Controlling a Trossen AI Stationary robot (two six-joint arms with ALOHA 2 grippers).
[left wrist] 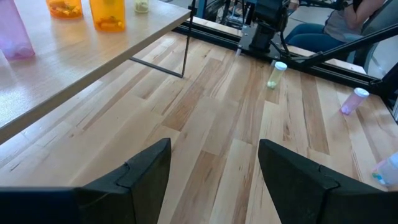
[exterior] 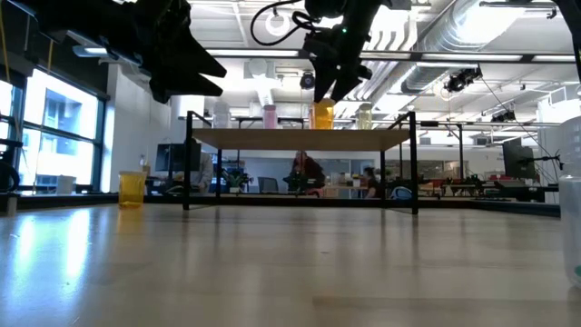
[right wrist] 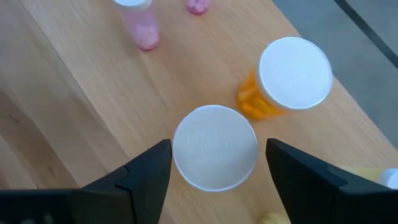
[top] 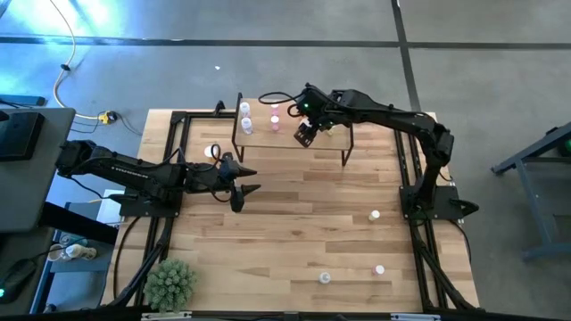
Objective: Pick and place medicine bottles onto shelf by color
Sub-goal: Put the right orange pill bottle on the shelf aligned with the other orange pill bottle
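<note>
Light wood makes up the shelf (top: 290, 138), which stands by the tabletop's (top: 294, 223) far edge in the high view, with whitish bottles (top: 245, 117) at its left end and pink bottles (top: 276, 117) beside them. The right gripper (top: 306, 134) hangs over the shelf's middle; the left gripper (top: 243, 185) waits off the shelf's front left corner, holding nothing. Three loose bottles (top: 376, 215) lie towards the tabletop's near right corner.

From the low view, the right gripper (exterior: 334, 86) sits just above an orange bottle (exterior: 322, 115) standing on the shelf (exterior: 300, 138).

Through the left wrist view, its fingers (left wrist: 147, 171) stand spread and empty.

Through the right wrist view, parted fingers (right wrist: 149, 171) flank a white-capped bottle (right wrist: 214, 147) without touching it, a second orange bottle (right wrist: 292, 78) just beside it.
</note>
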